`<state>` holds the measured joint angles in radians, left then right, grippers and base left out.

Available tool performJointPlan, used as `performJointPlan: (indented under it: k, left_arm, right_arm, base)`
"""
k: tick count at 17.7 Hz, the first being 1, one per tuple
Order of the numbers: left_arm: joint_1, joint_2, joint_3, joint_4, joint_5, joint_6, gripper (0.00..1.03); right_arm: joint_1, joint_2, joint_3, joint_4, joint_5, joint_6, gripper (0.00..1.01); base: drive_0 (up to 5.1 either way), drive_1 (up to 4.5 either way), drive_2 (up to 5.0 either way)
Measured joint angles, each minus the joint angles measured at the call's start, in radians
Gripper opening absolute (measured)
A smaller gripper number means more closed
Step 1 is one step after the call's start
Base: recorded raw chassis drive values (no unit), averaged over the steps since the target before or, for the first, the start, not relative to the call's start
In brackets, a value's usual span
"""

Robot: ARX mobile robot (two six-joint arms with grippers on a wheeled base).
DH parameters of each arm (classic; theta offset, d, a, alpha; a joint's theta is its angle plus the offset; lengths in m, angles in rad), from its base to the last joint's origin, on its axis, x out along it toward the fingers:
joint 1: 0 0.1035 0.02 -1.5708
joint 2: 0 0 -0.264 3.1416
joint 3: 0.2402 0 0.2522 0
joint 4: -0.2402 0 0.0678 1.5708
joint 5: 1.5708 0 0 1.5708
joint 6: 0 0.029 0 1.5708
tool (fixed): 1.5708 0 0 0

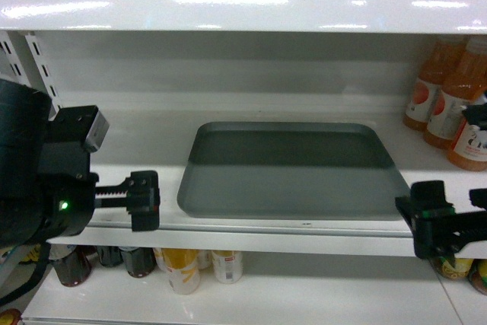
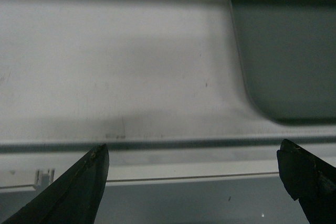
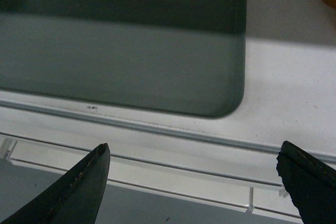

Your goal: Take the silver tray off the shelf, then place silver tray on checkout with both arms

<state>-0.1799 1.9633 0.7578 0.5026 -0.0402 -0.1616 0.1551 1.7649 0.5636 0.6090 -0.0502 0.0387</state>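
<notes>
The silver tray [image 1: 289, 173] lies flat on the white shelf [image 1: 137, 150], its front rim close to the shelf's front edge. My left gripper [image 1: 146, 201] hangs in front of the shelf edge, left of the tray and apart from it. In the left wrist view that gripper [image 2: 192, 153] is open and holds nothing, with the tray's corner [image 2: 289, 51] ahead to the right. My right gripper [image 1: 426, 218] is off the tray's front right corner. In the right wrist view it [image 3: 194, 153] is open and empty just short of the tray [image 3: 121, 51]. The checkout is out of view.
Orange drink bottles [image 1: 449, 97] stand on the shelf right of the tray, close to the right arm. The upper shelf board [image 1: 243, 11] overhangs the tray. Bottles and cans [image 1: 183, 268] stand on the lower shelf. A slotted upright [image 1: 42, 66] runs at the back left.
</notes>
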Motion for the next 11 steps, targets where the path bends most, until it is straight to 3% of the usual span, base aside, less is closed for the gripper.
performJointPlan:
  k: [3, 7, 11]
  left_arm:
    - [-0.001, 0.090, 0.164, -0.077, 0.029, -0.014, 0.98]
    - [-0.030, 0.222, 0.352, -0.214, 0.061, -0.011, 0.98]
    - [-0.051, 0.315, 0.497, -0.309, 0.035, 0.010, 0.98]
  right_arm:
    - [0.000, 0.133, 0.161, -0.050, 0.014, 0.018, 0.98]
    - [-0.005, 0.318, 0.381, -0.112, 0.080, 0.016, 0.98]
    - [-0.060, 0.466, 0.597, -0.236, 0.118, 0.018, 0.98]
  base:
    - [0.0, 0.00, 0.0]
    - [0.0, 0.00, 0.0]
    - [0.0, 0.00, 0.0]
